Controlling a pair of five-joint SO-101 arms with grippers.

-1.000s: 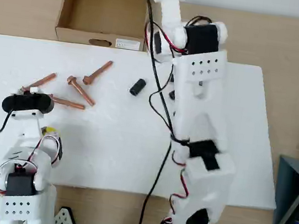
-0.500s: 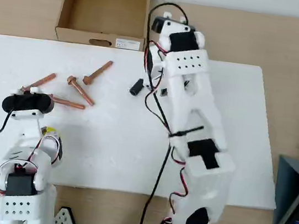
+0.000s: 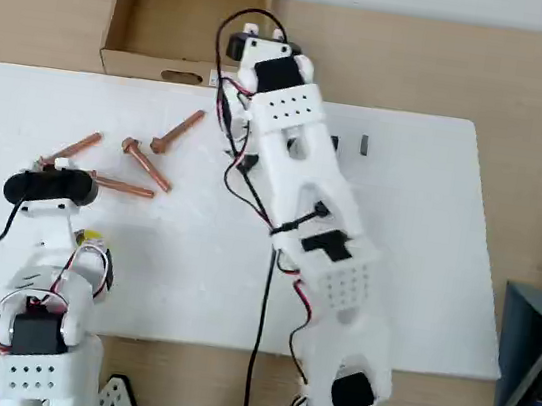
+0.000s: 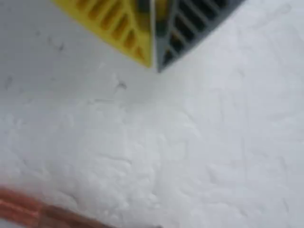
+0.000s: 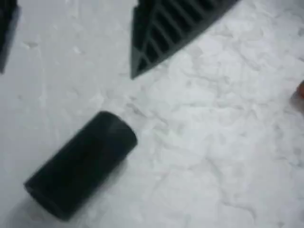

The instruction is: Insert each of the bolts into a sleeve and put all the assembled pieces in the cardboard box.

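High view: on the desk point(image 3: 541, 150), the cardboard box point(image 3: 139, 65) stands beyond the white mat point(image 3: 421, 285). The right hand point(image 5: 71, 61) gapes over a black sleeve point(image 5: 80, 164); the left hand point(image 4: 154, 64) is closed on nothing, near four copper bolts point(image 3: 148, 167).

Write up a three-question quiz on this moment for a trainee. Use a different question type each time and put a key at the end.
1. True or false: the black sleeve by the right gripper stands upright on the white mat.
2. How many bolts lie on the mat in the high view? A) two B) four C) six
3. Fill in: the ___ gripper has its fingers closed together with nothing between them.

Key
1. False: it lies on its side.
2. B.
3. Left: the left gripper is shut, while the right one is open.
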